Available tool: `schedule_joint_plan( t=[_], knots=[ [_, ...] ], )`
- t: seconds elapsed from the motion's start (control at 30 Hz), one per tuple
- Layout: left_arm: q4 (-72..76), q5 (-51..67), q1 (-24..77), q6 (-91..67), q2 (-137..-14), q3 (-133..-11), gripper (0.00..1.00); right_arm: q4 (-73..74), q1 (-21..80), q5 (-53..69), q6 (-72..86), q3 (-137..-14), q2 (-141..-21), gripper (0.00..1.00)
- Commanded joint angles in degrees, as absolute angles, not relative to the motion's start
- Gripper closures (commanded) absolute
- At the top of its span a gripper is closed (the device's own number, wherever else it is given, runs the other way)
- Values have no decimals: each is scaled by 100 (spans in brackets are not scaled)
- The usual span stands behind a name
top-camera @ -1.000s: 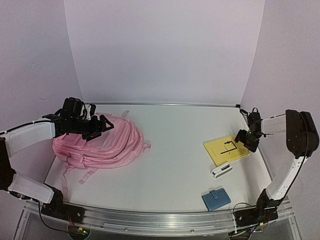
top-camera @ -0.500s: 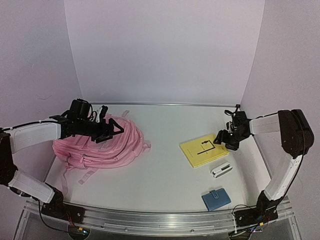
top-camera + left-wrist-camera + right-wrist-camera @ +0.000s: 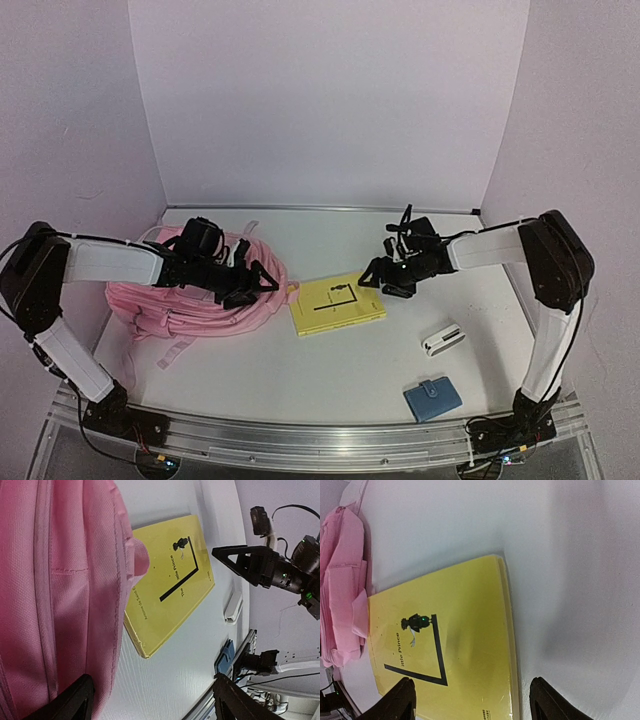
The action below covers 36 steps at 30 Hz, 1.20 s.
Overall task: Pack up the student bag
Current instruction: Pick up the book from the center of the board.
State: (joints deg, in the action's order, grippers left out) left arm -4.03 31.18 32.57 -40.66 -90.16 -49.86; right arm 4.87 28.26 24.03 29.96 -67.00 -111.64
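Bag [image 3: 190, 295] slumped flat on left side of table [image 3: 330, 370], a pink tab at its right edge lapping over corner of yellow book [image 3: 337, 304]. Left gripper [image 3: 262, 283] low over that right edge, jaws wide apart and gripping nothing, one finger above pink fabric, the other above bare table. Right gripper [image 3: 378, 278] at book's opposite end, apart from bag, jaws spread over cover, nothing clamped; contact with book unclear.
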Motion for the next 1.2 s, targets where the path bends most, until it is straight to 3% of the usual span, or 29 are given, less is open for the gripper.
schedule_joint_plan(
  t=[0.0,0.37,0.47,0.63,0.87,0.97,1.17],
  knots=[
    [674,3459,3562,-4936,-9494,-4934,22,384,2634,2758,3075,-6851,-11380,25],
    [1320,3557,4016,-5772,-10849,-5380,32,369,2543,3190,3011,-6585,-11451,25],
    [641,2787,4331,-5410,-10661,-5651,33,374,2545,3011,3038,-6524,-11373,25],
    [-911,1085,4799,-4786,-9885,-6087,27,372,2538,2589,3180,-6366,-11166,25],
    [-2011,-136,5369,-4847,-9002,-6380,26,377,2540,2468,3258,-6228,-10889,25],
    [-1898,-50,5595,-4948,-8923,-6377,25,369,2534,2452,3283,-6176,-10850,25],
    [-989,1336,5712,-4993,-9588,-6454,24,360,2538,2401,3307,-6104,-10854,25]
  ],
)
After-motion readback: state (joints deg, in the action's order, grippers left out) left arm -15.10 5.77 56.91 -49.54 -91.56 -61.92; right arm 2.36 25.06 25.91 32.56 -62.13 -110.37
